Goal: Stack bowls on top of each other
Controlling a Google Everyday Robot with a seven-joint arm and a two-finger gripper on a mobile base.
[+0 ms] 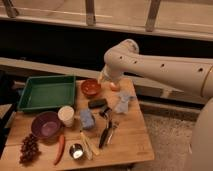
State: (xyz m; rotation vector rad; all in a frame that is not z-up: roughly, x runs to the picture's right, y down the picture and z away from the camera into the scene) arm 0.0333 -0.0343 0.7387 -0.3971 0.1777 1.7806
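The orange-red bowl (pixel 91 88) stands upright at the back of the wooden table (pixel 125 145), just right of the green tray. The purple bowl (pixel 46 125) stands at the front left, apart from it, next to a white paper cup (pixel 66 116). Both bowls look empty. My white arm reaches in from the right, and my gripper (pixel 104 77) hangs just above and to the right of the orange-red bowl, mostly hidden behind the wrist. It holds nothing that I can see.
A green tray (pixel 47 92) lies at the back left. Around the bowls are a shiny metal cup (pixel 76 150), grapes (pixel 29 148), a red chili (pixel 60 148), a blue sponge (pixel 87 119), a black block (pixel 97 103), a pale cloth (pixel 122 102), an orange ball (pixel 115 86) and dark utensils (pixel 106 132).
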